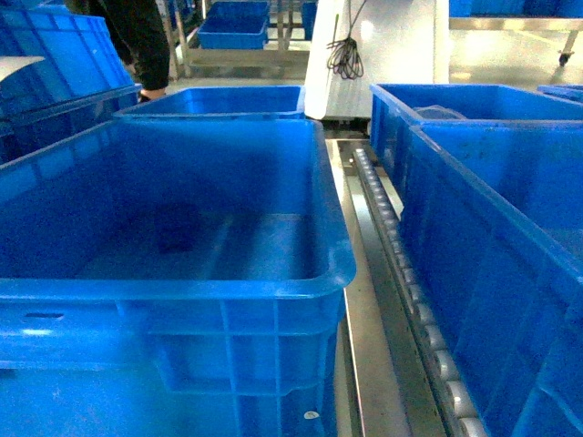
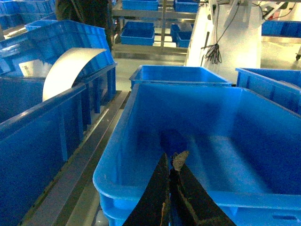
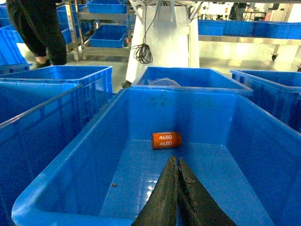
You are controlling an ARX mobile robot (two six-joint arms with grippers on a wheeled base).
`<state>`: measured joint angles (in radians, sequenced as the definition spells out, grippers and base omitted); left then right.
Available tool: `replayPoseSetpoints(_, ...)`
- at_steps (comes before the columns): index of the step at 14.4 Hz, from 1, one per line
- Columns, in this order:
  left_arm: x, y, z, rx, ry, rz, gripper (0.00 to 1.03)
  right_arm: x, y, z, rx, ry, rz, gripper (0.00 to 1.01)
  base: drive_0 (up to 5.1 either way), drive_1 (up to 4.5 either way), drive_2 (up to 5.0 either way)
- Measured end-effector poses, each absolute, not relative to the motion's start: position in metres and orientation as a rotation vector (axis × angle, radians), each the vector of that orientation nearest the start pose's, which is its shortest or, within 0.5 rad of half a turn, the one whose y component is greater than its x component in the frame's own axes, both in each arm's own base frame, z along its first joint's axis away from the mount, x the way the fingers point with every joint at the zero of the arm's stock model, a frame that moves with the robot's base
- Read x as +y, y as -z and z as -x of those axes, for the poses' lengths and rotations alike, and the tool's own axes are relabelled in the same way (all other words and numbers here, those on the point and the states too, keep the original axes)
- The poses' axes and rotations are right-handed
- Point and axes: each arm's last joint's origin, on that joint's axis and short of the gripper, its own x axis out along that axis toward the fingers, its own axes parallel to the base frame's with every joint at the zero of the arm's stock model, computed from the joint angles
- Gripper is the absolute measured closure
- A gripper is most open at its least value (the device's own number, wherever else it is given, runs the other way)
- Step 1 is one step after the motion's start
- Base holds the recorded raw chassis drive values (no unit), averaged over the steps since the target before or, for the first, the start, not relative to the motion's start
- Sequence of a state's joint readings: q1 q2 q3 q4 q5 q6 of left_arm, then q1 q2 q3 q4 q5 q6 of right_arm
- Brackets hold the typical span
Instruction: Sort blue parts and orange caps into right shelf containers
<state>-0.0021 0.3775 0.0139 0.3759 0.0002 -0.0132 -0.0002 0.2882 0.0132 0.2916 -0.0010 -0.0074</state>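
Right tool pressed together, empty, above the right bin; one orange cap lies on its floor near the far wall. Left tool pressed together over the left bin.

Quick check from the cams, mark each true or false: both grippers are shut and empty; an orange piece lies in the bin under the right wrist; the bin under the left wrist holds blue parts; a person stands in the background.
1. Left gripper and right gripper are shut and empty. True.
2. An orange piece lies in the bin under the right wrist. True; it is printed 4680.
3. The bin under the left wrist holds blue parts. False; no parts show inside it.
4. A person stands in the background. True.
5. The orange piece is in the right gripper. False; it lies apart on the bin floor.
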Motion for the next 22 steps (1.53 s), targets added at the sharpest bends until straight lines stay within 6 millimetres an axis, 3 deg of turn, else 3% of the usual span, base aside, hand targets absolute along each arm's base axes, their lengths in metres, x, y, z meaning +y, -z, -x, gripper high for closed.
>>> replayPoseSetpoints(7, 0.000, -0.171, -0.110, -0.013, 0.002, 0.013, 1.01, 0.000, -0.164, -0.102, 0.039, -0.004, 0.007, 0.99, 0.0, 0.00, 0.0)
replayPoseSetpoints(8, 0.000, -0.171, -0.109, -0.015, 0.003, 0.013, 1.01, 0.000, -0.168, -0.097, -0.016, 0.000, 0.007, 0.99, 0.0, 0.00, 0.0)
replayPoseSetpoints(11, 0.000, -0.169, -0.097, -0.015, 0.004, 0.010, 1.01, 0.000, -0.168, -0.097, -0.010, 0.000, 0.007, 0.99, 0.0, 0.00, 0.0)
replayPoseSetpoints(16, 0.000, -0.167, -0.097, 0.002, 0.002, 0.010, 1.01, 0.000, -0.167, -0.097, -0.004, 0.000, 0.007, 0.99, 0.0, 0.00, 0.0)
replayPoseSetpoints(17, 0.000, -0.167, -0.097, 0.002, 0.002, 0.010, 0.93, 0.000, -0.167, -0.097, -0.004, 0.000, 0.008, 0.89, 0.0, 0.00, 0.0)
replayPoseSetpoints(22, 0.000, -0.167, -0.097, 0.002, 0.002, 0.010, 0.28, 0.000, -0.167, -0.097, -0.004, 0.000, 0.008, 0.23, 0.0, 0.00, 0.0)
